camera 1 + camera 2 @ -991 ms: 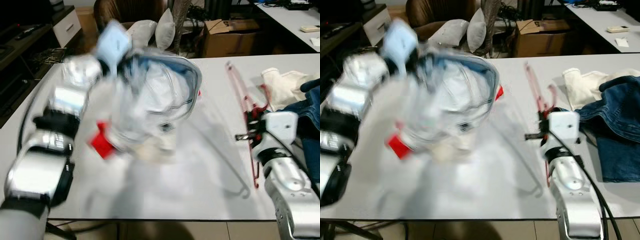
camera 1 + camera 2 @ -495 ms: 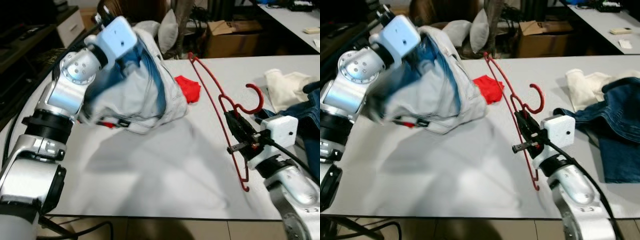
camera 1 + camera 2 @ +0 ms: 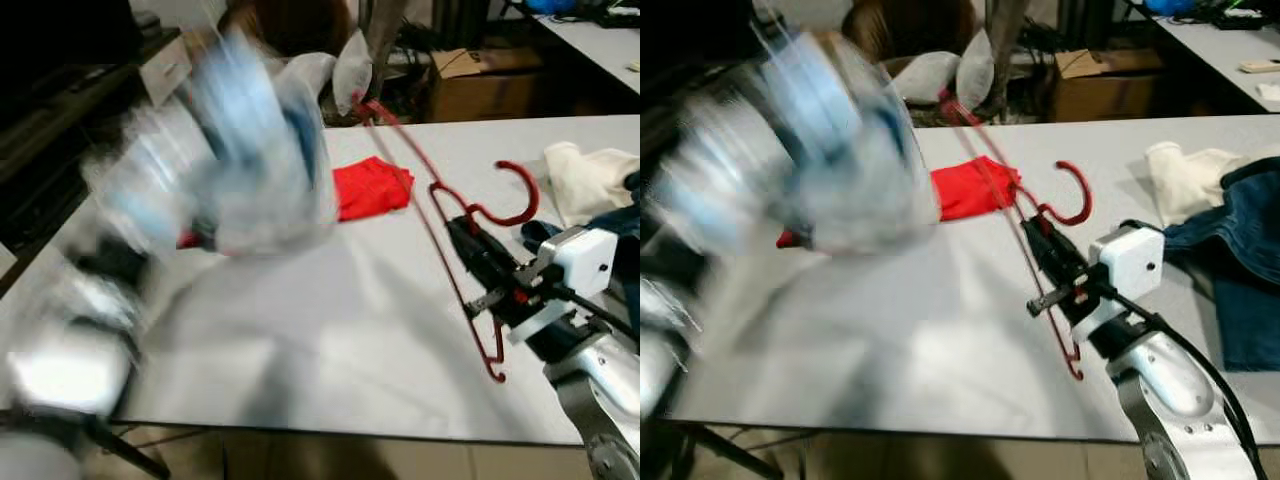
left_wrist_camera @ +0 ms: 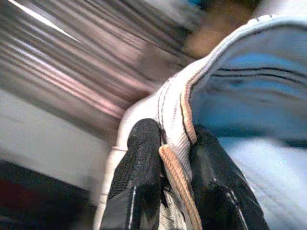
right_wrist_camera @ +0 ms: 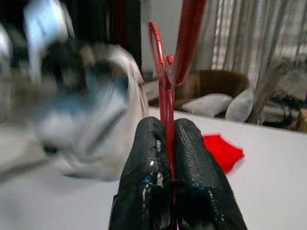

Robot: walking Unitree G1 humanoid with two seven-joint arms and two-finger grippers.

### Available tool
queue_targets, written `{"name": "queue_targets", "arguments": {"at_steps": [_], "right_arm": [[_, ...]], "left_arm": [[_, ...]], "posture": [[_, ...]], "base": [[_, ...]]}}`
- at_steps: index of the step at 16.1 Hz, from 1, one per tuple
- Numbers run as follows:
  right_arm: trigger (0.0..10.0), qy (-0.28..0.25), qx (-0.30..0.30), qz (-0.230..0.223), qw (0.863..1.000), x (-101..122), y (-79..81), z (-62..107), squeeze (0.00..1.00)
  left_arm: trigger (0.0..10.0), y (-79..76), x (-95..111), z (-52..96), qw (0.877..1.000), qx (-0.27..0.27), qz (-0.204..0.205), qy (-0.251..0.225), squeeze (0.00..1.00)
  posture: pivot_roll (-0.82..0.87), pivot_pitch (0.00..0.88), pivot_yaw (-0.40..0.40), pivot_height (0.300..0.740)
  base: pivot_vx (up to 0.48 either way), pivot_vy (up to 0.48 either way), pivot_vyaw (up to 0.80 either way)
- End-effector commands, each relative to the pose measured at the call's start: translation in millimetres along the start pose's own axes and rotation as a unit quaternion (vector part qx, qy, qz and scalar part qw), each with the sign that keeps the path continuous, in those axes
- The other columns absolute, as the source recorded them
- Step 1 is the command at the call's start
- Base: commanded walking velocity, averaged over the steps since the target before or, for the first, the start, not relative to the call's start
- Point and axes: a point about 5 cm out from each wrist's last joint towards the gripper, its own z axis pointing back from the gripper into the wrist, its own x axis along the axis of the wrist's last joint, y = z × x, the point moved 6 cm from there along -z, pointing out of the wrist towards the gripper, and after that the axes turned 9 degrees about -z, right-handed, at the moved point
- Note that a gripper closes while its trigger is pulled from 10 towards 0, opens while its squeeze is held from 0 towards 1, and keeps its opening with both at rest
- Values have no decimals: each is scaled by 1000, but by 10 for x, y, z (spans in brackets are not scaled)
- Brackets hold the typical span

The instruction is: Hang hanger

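Note:
My right gripper (image 3: 462,235) is shut on a red wire hanger (image 5: 185,43), holding it tilted above the white table (image 3: 330,330) with its hook (image 3: 536,197) pointing right. In the right wrist view both black fingers (image 5: 148,158) press together on the hanger's wire. My left gripper (image 4: 175,177) is shut on the tan-edged hem of a white and blue garment (image 4: 249,96). That garment (image 3: 265,150) hangs blurred over the table's left side, to the left of the hanger.
A red cloth (image 3: 368,187) lies on the table between garment and hanger. A white cloth (image 3: 585,180) and blue jeans (image 3: 1250,260) lie at the right. Behind the table are a cardboard box (image 3: 480,80), cushions (image 3: 940,70) and a dark cabinet (image 3: 80,90).
The right gripper lifted the hanger off the table and now holds it tilted up. The left arm swung the garment to the left, uncovering the red cloth; it is still in blurred motion.

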Motion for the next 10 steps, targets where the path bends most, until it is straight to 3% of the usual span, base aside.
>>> {"name": "queue_targets", "arguments": {"at_steps": [1,2,4,5,7,8,10], "right_arm": [[10000,-2,10,1,1000,59,26,6,0],[10000,2,-4,-1,1000,53,-13,4,0],[10000,13,-42,-12,999,-22,-104,5,0],[10000,18,-76,-23,997,-77,-162,0,0],[10000,23,-112,-42,993,-153,-198,-10,0],[10000,24,-118,-53,991,-196,-189,-21,0],[10000,29,-116,-81,990,-264,-107,-73,0]], "left_arm": [[0,166,39,7,999,25,39,-6,0],[0,92,33,14,992,31,122,-11,0],[0,-37,-8,130,958,52,279,-29,0],[0,-66,-46,246,940,71,332,-35,0],[0,-196,-74,382,923,75,375,-34,0],[10000,-317,-47,429,919,70,387,-25,0],[10000,-469,-41,570,913,73,401,-6,0]], "posture": [[-60,0,107,740],[-65,0,107,740],[-73,0,96,740],[-77,0,72,740],[-62,0,53,740],[-46,0,43,740],[-44,0,42,740]], "base": [[0,0,0],[0,0,0],[0,0,0],[0,0,0],[0,0,0],[0,0,0],[0,0,0]]}}
